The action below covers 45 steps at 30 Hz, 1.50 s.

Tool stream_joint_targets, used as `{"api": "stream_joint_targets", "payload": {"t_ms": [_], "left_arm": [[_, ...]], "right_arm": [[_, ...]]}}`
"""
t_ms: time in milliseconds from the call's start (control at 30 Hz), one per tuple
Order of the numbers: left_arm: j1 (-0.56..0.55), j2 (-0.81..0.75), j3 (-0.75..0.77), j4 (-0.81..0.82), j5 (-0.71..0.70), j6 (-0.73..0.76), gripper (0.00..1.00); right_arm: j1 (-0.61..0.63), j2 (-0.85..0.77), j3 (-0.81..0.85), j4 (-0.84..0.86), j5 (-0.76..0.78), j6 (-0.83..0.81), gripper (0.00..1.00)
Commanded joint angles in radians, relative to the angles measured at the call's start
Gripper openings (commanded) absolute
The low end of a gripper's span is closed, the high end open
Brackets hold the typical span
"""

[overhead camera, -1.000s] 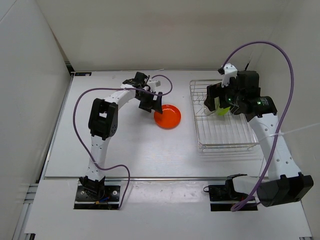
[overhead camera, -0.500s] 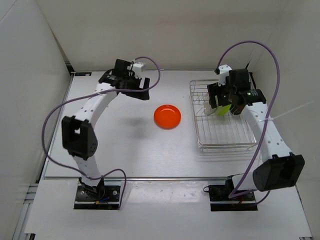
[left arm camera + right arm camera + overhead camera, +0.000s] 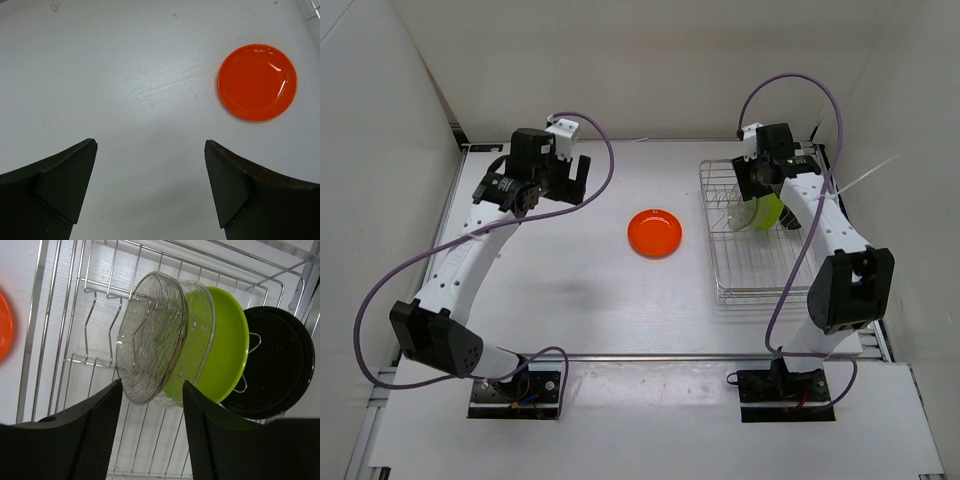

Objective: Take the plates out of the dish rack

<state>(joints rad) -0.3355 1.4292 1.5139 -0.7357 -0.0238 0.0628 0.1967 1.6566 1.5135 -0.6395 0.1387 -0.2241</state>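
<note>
Orange plate (image 3: 656, 233): smooth, glossy plastic, round and shallow with a low raised rim. It lies flat on the table, outside the rack, near the middle of the top view.
Clear plate (image 3: 150, 337): see-through with rippled, ribbed walls. It stands on edge in the rack at the 9 o'clock end of the row in the right wrist view.
Lime green plate (image 3: 227, 352): opaque and smooth, on edge just behind the clear one and partly seen through it.
Black plate (image 3: 280, 362): glossy and dark, on edge at the 3 o'clock end of the row.
Dish rack (image 3: 770, 294): silver wire with thin parallel bars, bent wire dividers and raised sides. It is rectangular and sits at 3 o'clock from the orange plate.
Table (image 3: 570, 290): white and matte, with a faint grain.
Left arm: it rises from its base at 7 o'clock and arches to a wrist at 10 o'clock of the orange plate, high over the table.
Left gripper (image 3: 150, 144): dark wedge-shaped fingers spread wide, with only bare table between them. The orange plate is at 2 o'clock in its view.
Right arm: its elbow is at the rack's 4 o'clock corner and its forearm runs toward 11 o'clock over the rack.
Right gripper (image 3: 151, 385): dark fingers with textured inner faces, held apart. The clear plate's lower rim shows in the gap; whether it is touched cannot be told.
</note>
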Motion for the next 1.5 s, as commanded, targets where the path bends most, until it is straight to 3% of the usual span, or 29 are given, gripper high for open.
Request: {"api": "stream_joint_targets", "payload": {"t_ms": [0,300,333,633,667,900,1000,1467], "left_arm": [[-0.002,-0.091,-0.043,0.013,-0.062,0.009,1.0],[0.007,-0.151,-0.087,0.036,-0.113,0.0,1.0],[0.007,-0.151,-0.087,0.036,-0.113,0.0,1.0],[0.016,-0.161,-0.096,0.045,-0.103,-0.009,1.0],[0.016,-0.161,-0.096,0.045,-0.103,-0.009,1.0],[0.016,-0.161,-0.106,0.045,-0.094,-0.009,1.0],[0.026,-0.171,-0.116,0.055,-0.085,-0.018,1.0],[0.035,-0.171,-0.113,0.064,-0.085,-0.029,1.0]], "right_arm": [[0.003,0.043,0.079,0.058,0.052,-0.027,0.56],[0.003,0.147,0.108,0.077,0.107,-0.058,0.51],[0.003,0.16,0.108,0.087,0.107,-0.058,0.45],[0.003,0.17,0.108,0.087,0.144,-0.038,0.23],[0.003,0.17,0.117,0.077,0.153,-0.038,0.16],[0.012,0.17,0.117,0.066,0.217,-0.009,0.09],[0.032,0.18,0.126,0.055,0.278,0.0,0.01],[0.09,0.135,0.226,0.025,0.49,0.025,0.01]]}}
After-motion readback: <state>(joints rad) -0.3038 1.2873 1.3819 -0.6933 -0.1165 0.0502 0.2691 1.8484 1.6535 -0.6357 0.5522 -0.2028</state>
